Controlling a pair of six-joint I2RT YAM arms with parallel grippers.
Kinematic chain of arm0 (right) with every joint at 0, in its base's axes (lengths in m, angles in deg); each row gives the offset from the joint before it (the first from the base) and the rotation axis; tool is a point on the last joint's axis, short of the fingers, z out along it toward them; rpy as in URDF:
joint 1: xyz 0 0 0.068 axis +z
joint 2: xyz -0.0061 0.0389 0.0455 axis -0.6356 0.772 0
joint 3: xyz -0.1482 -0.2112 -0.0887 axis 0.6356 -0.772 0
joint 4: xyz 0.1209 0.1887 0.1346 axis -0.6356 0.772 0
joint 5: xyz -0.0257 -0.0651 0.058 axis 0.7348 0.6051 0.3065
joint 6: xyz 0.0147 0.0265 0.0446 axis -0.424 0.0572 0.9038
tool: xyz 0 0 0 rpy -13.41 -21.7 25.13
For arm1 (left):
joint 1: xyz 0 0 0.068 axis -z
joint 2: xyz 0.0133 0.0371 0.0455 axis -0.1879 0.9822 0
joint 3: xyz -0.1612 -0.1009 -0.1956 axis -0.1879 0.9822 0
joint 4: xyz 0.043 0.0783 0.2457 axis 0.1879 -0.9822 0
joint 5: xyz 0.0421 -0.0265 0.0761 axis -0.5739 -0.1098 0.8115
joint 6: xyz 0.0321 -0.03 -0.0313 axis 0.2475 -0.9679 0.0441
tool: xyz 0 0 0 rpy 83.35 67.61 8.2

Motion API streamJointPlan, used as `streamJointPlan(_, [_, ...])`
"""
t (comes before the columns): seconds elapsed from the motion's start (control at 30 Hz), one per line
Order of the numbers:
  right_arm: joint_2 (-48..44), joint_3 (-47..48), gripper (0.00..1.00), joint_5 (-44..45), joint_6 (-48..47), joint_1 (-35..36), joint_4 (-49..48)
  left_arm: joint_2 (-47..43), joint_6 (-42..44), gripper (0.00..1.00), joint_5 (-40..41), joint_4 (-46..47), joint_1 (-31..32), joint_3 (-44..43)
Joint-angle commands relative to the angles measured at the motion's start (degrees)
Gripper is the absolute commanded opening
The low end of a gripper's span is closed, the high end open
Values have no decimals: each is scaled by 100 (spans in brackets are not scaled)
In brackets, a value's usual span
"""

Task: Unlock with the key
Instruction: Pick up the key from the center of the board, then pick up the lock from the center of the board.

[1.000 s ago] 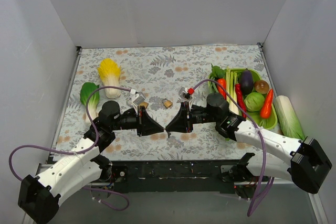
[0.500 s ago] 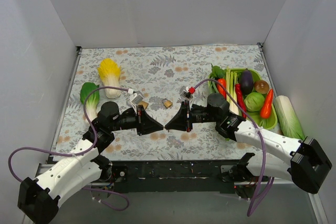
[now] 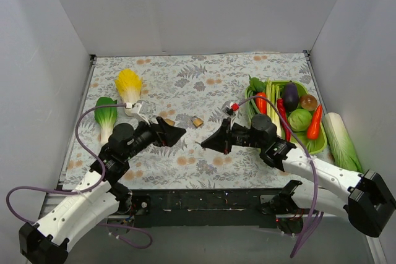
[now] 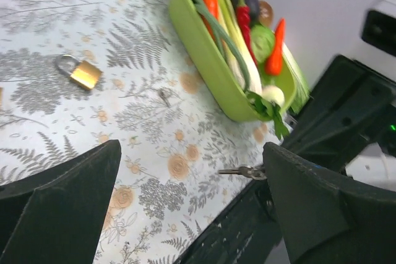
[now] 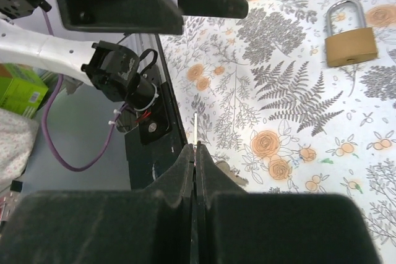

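Note:
A brass padlock (image 3: pixel 197 122) lies flat on the floral tablecloth, between and just beyond the two arms; it also shows in the left wrist view (image 4: pixel 80 71) and the right wrist view (image 5: pixel 351 40). My right gripper (image 5: pixel 195 149) is shut on a thin silver key (image 5: pixel 195 129), whose blade sticks out past the fingertips; a second key (image 5: pixel 232 174) hangs under it. From above, the right gripper (image 3: pixel 205 144) points left, short of the padlock. My left gripper (image 4: pixel 192 153) is open and holds nothing, and the key (image 4: pixel 244 170) shows beside its right finger. Seen from above, the left gripper (image 3: pixel 176 133) sits left of the padlock.
A green tray (image 3: pixel 322 143) of toy vegetables stands at the right, with a pale cabbage (image 3: pixel 340 137) beside it. A yellow cabbage (image 3: pixel 129 89) and a green leafy vegetable (image 3: pixel 106 117) lie at the left. White walls close in three sides. A small metal piece (image 4: pixel 164 96) lies near the tray.
The two grippers met tip to tip before. My left gripper has since opened and swung back to the left. The right gripper stays shut on the key and has shifted slightly right.

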Motion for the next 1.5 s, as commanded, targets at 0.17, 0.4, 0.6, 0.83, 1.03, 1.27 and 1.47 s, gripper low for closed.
streamJointPlan(0.17, [-699, -64, 1, 165, -70, -419, 78, 838, -798, 98, 1932, -1075, -436, -646])
streamJointPlan(0.4, [-866, -20, 1, 165, -106, -587, 377, 2762, -1168, 98, 1305, -1214, -1950, -1189])
streamJointPlan(0.6, [-1243, -108, 1, 384, -26, -587, 447, 4284, -737, 98, 2386, -1681, -1950, -2166])
streamJointPlan(0.83, [-1332, -204, 1, 508, -123, -596, 570, 4813, -921, 93, 2475, -1883, -1906, -2694])
streamJointPlan(1.03, [-1226, -213, 1, 429, -132, -596, 439, 4874, -1194, 93, 2467, -1866, -1669, -2404])
streamJointPlan(1.27, [-1112, -275, 1, 314, -62, -596, 237, 5199, -1115, 94, 2212, -1795, -1555, -2378])
streamJointPlan(1.47, [-1077, -336, 1, 314, -44, -596, 228, 5260, -1159, 96, 2335, -1699, -1555, -2220])
